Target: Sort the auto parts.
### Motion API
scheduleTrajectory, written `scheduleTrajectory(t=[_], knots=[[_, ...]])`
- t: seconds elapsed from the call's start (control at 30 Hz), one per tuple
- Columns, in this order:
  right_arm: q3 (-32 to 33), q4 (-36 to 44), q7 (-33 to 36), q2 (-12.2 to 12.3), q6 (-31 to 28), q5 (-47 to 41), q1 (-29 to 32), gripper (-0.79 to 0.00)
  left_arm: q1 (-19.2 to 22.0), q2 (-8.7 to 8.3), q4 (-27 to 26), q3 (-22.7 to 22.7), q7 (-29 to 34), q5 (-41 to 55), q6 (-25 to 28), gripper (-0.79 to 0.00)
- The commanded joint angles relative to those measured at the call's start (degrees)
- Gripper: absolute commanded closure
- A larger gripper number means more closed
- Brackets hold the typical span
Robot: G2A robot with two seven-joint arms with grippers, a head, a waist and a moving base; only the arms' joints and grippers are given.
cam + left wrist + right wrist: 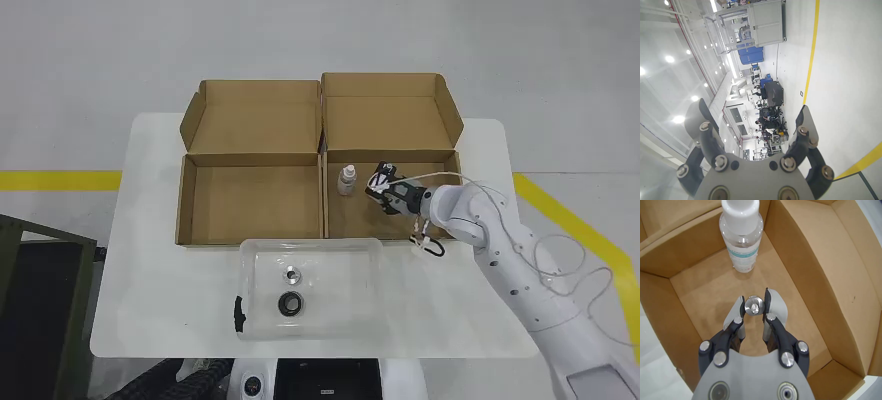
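right claw (754, 306) (381, 186): clenched on a small round metal part (754, 308), gripped between both fingertips with its stubby centre post facing the wrist camera. the claw and its load are at the right box (810, 266) (355, 218), over the brown floor near the box's middle; whether the part touches the floor cannot be determined. bottle (742, 247) (346, 180): clear, white cap, pale label band, standing upright on the same box floor near the wall shared with the neighbouring box, apart from the claw and beyond its fingertips. left box (255, 205): open cardboard, lid flap folded back, set side by side with the right box and touching it along one wall. clear tray (340, 290): placed on the table (150, 250) just in front of the two boxes, straddling their join. inside it, a small silver part (292, 273) lies toward the boxes and a black ring (290, 303) lies just nearer the robot, the two close but apart. a slim black piece (238, 313) sits at the tray's left edge; whether it is inside or outside the wall cannot be told. left claw (753, 104): released, fingers (806, 121) spread wide with nothing between them, aimed across the workshop, with the floor and its yellow line to one side.
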State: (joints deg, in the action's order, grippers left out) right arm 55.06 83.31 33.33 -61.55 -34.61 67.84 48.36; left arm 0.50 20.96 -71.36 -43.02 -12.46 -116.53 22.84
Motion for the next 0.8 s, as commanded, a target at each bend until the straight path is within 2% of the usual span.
scheduleTrajectory(t=[0.0,0.17,0.3,0.5,0.77], knots=[[-0.81,-0.88,0.15,-0.30,0.13,0.23,-0.70,-0.099,0.00,0.00,0.00,0.00,0.00,0.00,0.00,-0.785],[-2.11,-2.08,0.37,-0.88,0.39,0.54,-1.76,-0.262,0.00,0.00,0.00,0.00,0.00,0.00,0.00,-0.785],[-2.65,-2.63,0.29,-1.20,0.45,0.73,-2.29,-0.314,0.00,0.00,0.00,0.00,0.00,0.00,0.00,-0.785],[-0.77,0.29,-0.65,-0.83,0.22,0.61,-1.15,-0.326,0.00,0.00,0.00,0.00,0.00,0.00,0.00,-0.785],[6.57,12.11,-0.49,1.21,-0.86,0.48,5.06,-0.339,0.00,0.00,0.00,0.00,0.00,0.00,0.00,-0.785]])
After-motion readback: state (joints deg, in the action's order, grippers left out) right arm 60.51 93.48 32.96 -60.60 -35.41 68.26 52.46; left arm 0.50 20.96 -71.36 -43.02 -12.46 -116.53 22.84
